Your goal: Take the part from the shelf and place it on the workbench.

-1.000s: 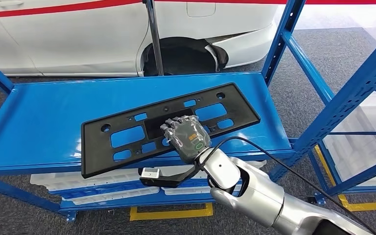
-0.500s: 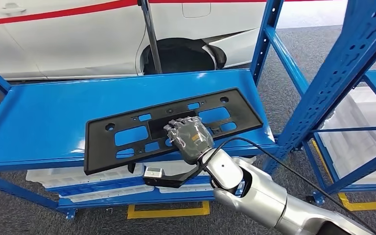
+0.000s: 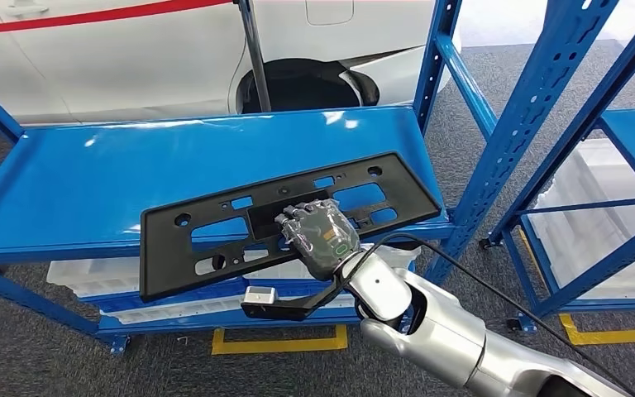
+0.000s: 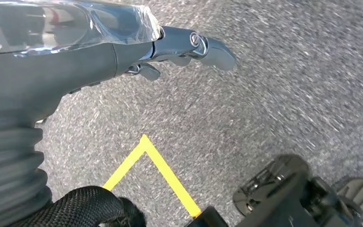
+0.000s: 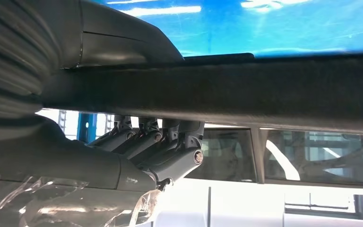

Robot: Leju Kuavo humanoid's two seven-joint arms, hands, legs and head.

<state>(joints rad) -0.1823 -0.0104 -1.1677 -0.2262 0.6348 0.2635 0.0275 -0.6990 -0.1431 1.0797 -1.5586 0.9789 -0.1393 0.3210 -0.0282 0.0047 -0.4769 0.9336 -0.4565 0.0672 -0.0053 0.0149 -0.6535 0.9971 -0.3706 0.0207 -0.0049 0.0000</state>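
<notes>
A long black plastic part (image 3: 215,227) with several cut-out windows hangs half off the front edge of the blue shelf (image 3: 91,178). My right hand (image 3: 321,234) grips the part near its middle, fingers over the top face. In the right wrist view the part's edge (image 5: 264,97) runs across the picture, with my fingers (image 5: 156,142) curled on one side and the thumb on the other. My left hand (image 4: 137,45) hangs over the grey floor, holding nothing, its fingers slightly apart.
Blue uprights (image 3: 546,91) stand to the right of the shelf. White bins (image 3: 603,215) sit on a neighbouring rack. A white car (image 3: 132,50) is behind the shelf. Yellow tape (image 3: 281,341) marks the floor below. White trays (image 3: 91,277) lie on the lower shelf.
The part has barely moved, its near edge still overhanging the shelf front, still in my right hand. The whole view has shifted as the camera moved.
</notes>
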